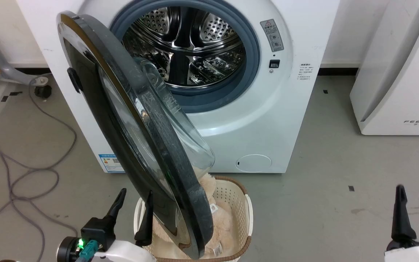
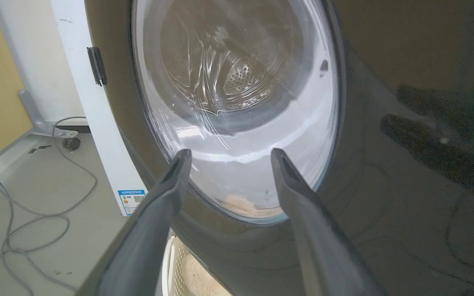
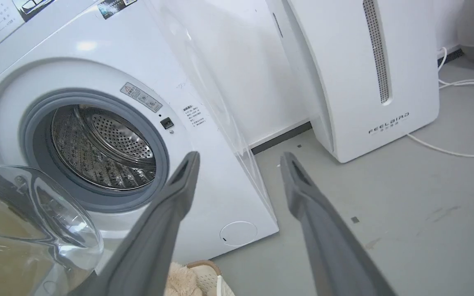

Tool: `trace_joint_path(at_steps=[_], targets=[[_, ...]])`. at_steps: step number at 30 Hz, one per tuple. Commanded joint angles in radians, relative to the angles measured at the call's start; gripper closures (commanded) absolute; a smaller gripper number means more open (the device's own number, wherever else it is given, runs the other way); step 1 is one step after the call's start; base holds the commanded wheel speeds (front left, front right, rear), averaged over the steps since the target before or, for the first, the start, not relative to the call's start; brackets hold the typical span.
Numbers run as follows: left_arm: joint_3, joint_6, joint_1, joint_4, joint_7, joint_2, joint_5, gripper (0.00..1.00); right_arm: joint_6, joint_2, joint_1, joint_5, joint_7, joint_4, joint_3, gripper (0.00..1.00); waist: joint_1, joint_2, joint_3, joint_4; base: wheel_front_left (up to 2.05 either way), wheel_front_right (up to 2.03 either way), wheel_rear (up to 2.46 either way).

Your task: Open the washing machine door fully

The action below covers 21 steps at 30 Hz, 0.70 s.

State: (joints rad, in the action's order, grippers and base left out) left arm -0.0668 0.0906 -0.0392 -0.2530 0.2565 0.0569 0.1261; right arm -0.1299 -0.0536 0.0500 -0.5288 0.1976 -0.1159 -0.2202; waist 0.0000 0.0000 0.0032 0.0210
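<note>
- Probably heavy, stiff, slick: washing machine door [image 1: 86, 65], half open.
- Best pushed on black face, near free edge.
- Left gripper [image 1: 136, 192], right gripper [image 1: 411, 192]: both spread, empty.

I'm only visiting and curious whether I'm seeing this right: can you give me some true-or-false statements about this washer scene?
1. The door is swung open, baring the drum. True.
2. The left hand grips the door. False: its fingers are spread beside the door's outer face, holding nothing.
3. A basket holding a plush toy sits under the door. True.
4. The right hand reaches into the drum. False: it is open, off to the side above the floor.
</note>
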Motion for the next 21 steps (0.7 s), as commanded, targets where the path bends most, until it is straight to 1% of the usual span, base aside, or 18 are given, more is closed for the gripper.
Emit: trace_joint_path(at_steps=[1, 5, 9, 11, 14, 21], targets=[[0.006, -0.004, 0.009, 0.001, 0.005, 0.007, 0.001, 0.00, -0.001, 0.003, -0.011, 0.084, 0.015, 0.039, 0.001, 0.00, 0.0000, 0.0000, 0.006, 0.000, 0.00, 0.00, 0.00], [0.009, -0.005, -0.001, 0.004, 0.005, 0.008, 0.001, 0.00, -0.001, 0.003, -0.008, 0.250, 0.001, 0.129, 0.038, 0.00, 0.0000, 0.0000, 0.019, 0.002, 0.00, 0.00, 0.00], [0.011, -0.005, -0.006, 0.005, 0.005, 0.008, 0.000, 0.00, -0.001, 0.003, 0.014, 0.348, -0.051, 0.195, 0.092, 0.00, 0.0000, 0.0000, 0.028, 0.005, 0.00, 0.00, 0.00], [0.012, -0.005, -0.007, 0.006, 0.005, 0.008, 0.000, 0.00, -0.001, 0.003, 0.027, 0.366, -0.076, 0.214, 0.116, 0.00, 0.0000, 0.0000, 0.032, 0.006, 0.00, 0.00, 0.00], [0.012, -0.005, -0.009, 0.006, 0.005, 0.009, -0.002, 0.00, -0.001, 0.003, 0.046, 0.382, -0.099, 0.210, 0.136, 0.00, 0.0000, 0.0000, 0.036, 0.008, 0.00, 0.00, 0.00], [0.010, -0.005, -0.014, 0.008, 0.005, 0.016, -0.011, 0.00, -0.001, 0.003, 0.049, 0.389, -0.110, 0.142, 0.151, 0.00, 0.0000, 0.0000, 0.043, 0.010, 0.00, 0.00, 0.00]])
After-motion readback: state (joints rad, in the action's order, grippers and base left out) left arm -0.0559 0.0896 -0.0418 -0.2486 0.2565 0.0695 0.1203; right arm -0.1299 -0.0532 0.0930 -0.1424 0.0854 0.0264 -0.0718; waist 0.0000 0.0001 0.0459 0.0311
